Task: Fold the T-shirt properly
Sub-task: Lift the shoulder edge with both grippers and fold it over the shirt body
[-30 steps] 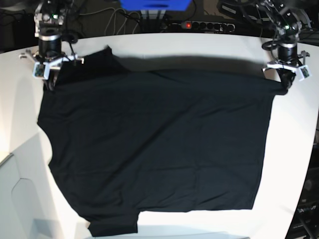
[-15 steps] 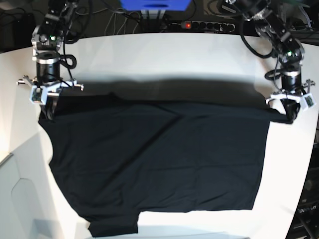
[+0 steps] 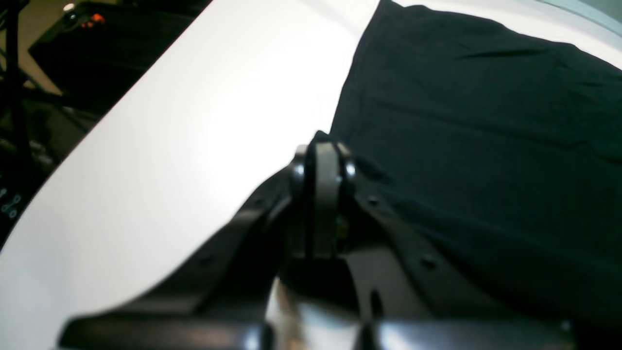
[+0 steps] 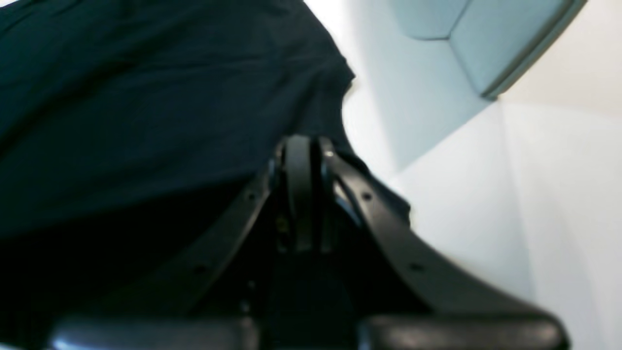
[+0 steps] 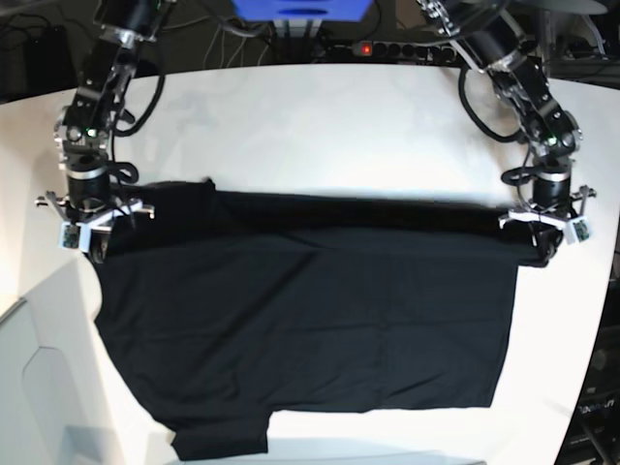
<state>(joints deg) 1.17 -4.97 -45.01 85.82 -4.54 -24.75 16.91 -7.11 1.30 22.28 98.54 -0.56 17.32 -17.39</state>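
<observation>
The black T-shirt [image 5: 310,320] lies spread on the white table [image 5: 320,126]. Its far edge is folded over towards the near side. No print or tag shows. My left gripper [image 5: 544,248], on the base view's right, is shut on the shirt's far right corner. In the left wrist view the left gripper [image 3: 318,148] pinches the cloth edge, with the shirt [image 3: 486,121] stretching away to the right. My right gripper [image 5: 94,248], on the base view's left, is shut on the far left corner. In the right wrist view the right gripper [image 4: 301,146] holds the dark fabric [image 4: 146,97].
A power strip [image 5: 397,48] and a blue box [image 5: 300,8] sit behind the table. A pale grey panel [image 5: 39,387] adjoins the table at the near left and also shows in the right wrist view [image 4: 461,43]. The table's curved right edge [image 5: 596,320] is close to my left gripper.
Both grippers have moved towards the near side, carrying the shirt's far edge with them. More bare table shows behind the shirt, and the folded-over strip has grown.
</observation>
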